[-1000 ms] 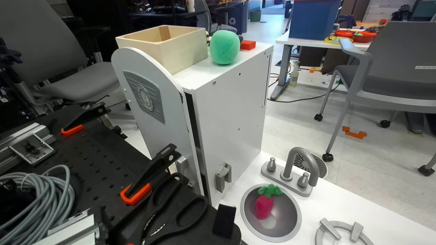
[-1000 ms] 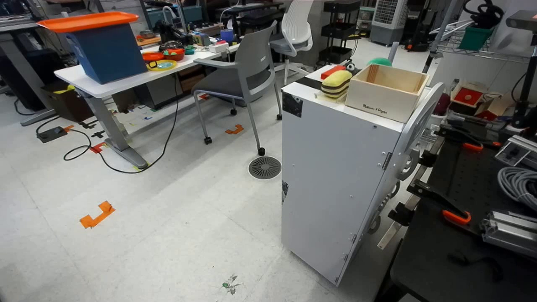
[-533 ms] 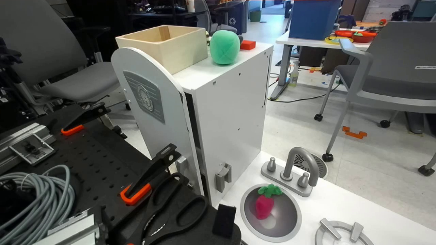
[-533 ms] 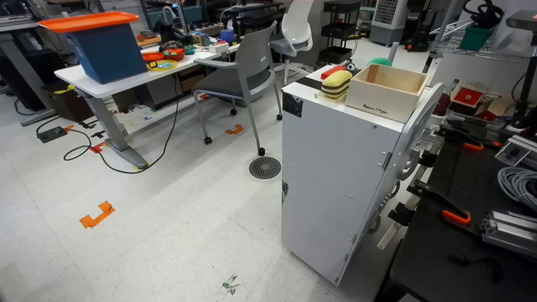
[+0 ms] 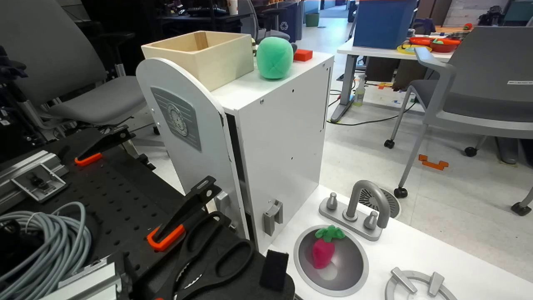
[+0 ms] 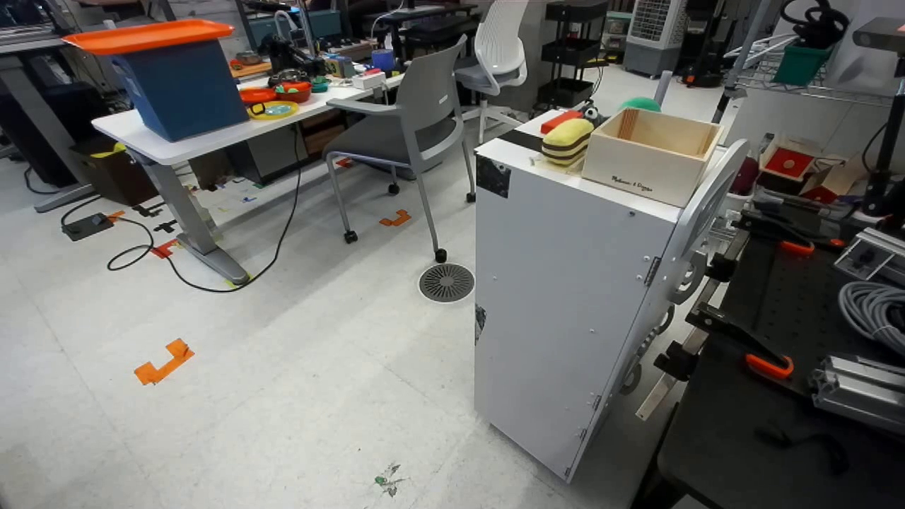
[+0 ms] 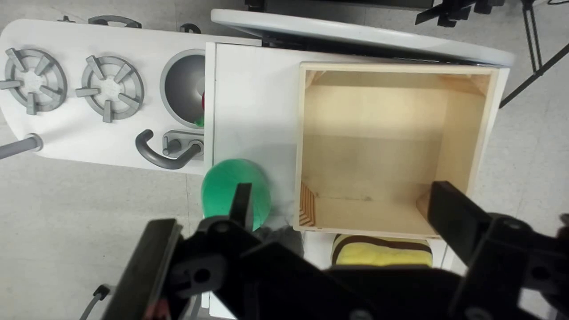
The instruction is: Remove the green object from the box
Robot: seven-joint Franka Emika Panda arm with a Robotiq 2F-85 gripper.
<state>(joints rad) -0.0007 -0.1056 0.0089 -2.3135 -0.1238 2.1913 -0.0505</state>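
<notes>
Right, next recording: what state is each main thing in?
hand: open, holding nothing
box: upright, open-topped, nothing seen inside, one corner hidden
green object: outside the box, apart from it, on the cabinet
cabinet door: slightly ajar
yellow striped toy: on the cabinet, beside the box
red block: on the cabinet
pink toy: lying in the sink
</notes>
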